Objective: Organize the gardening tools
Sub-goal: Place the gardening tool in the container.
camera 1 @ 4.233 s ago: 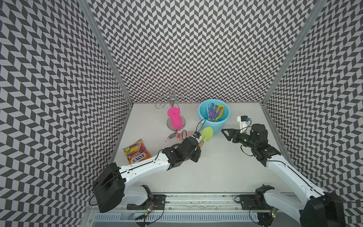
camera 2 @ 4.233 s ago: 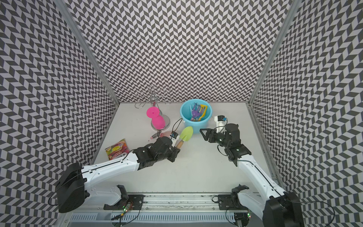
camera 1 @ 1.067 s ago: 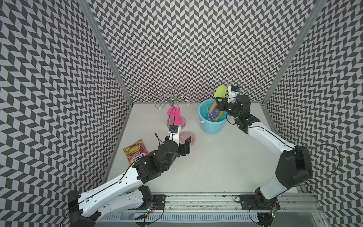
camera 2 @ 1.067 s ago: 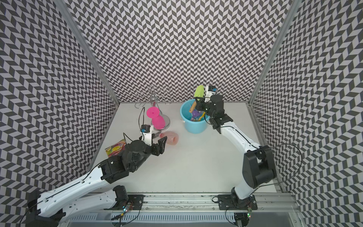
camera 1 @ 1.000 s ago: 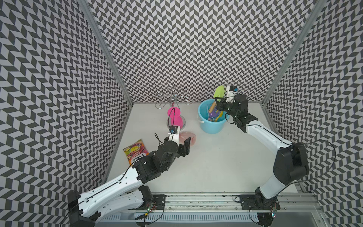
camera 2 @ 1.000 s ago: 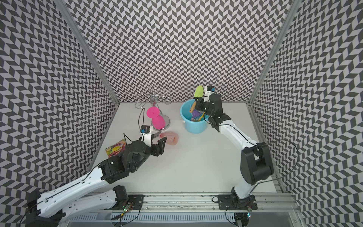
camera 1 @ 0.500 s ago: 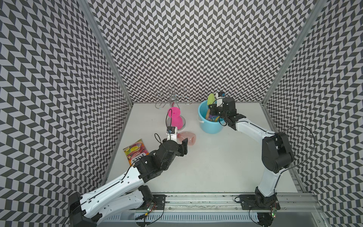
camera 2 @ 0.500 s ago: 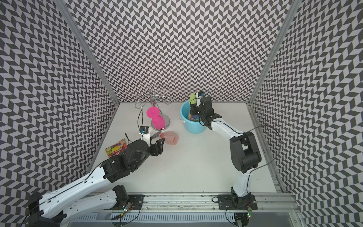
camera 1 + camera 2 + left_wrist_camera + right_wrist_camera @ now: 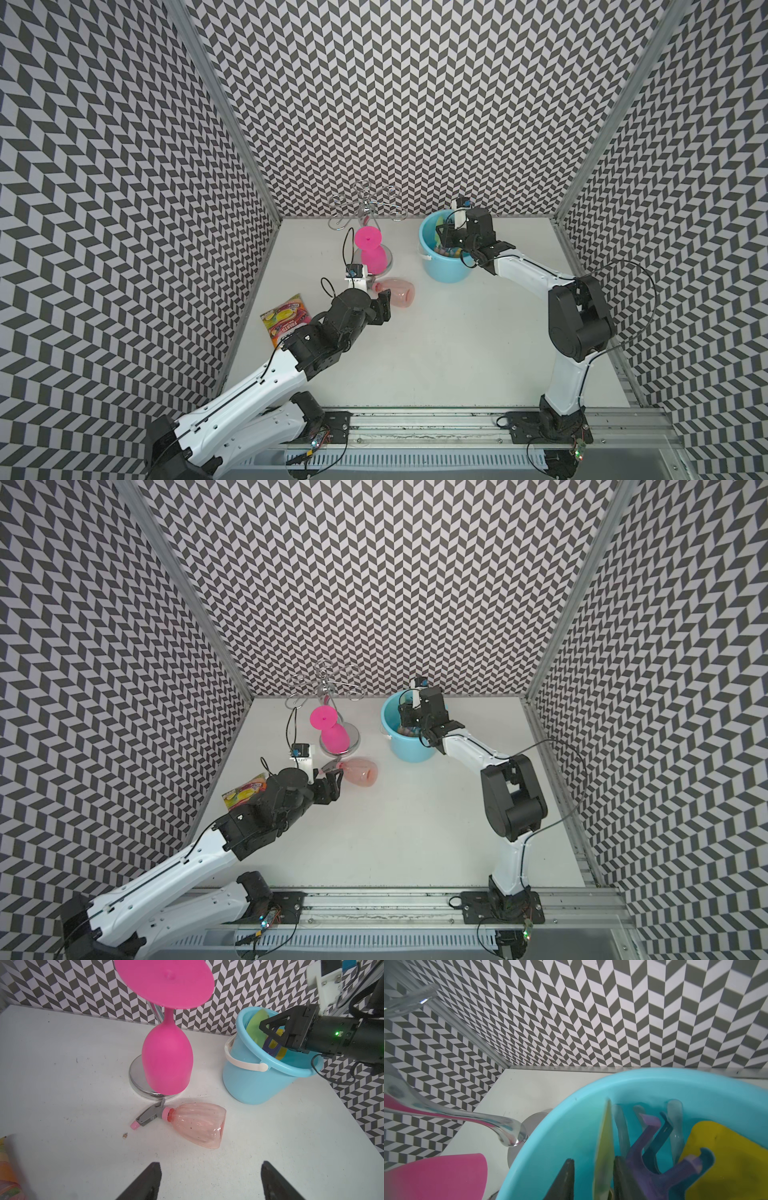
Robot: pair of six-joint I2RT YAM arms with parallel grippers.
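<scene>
Presently we find the green trowel (image 9: 603, 1147) inside the blue bucket (image 9: 560, 1126), its blade edge-on to the right wrist view, beside the purple fork (image 9: 645, 1147) and the yellow shovel (image 9: 726, 1147). The right gripper (image 9: 592, 1159) reaches into the bucket with the blade between its jaws. These stand parted, with a gap showing on one side, so we judge this a release, not a pinch. To finish it well, we advise widening fully, then rising straight up, clear of the rim and the neighbouring tools.

The one tool we see outside is the pinkish spray bottle (image 9: 197, 1126). It lies on its side on the table (image 9: 62, 1053), its trigger just beside the chrome stand (image 9: 137, 1082) bearing the pink goblet (image 9: 166, 1059). The left gripper (image 9: 210, 1164) hovers near it, spread wide and empty. We judge a grasp across the bottle's body, away from the goblet, to be safest.
</scene>
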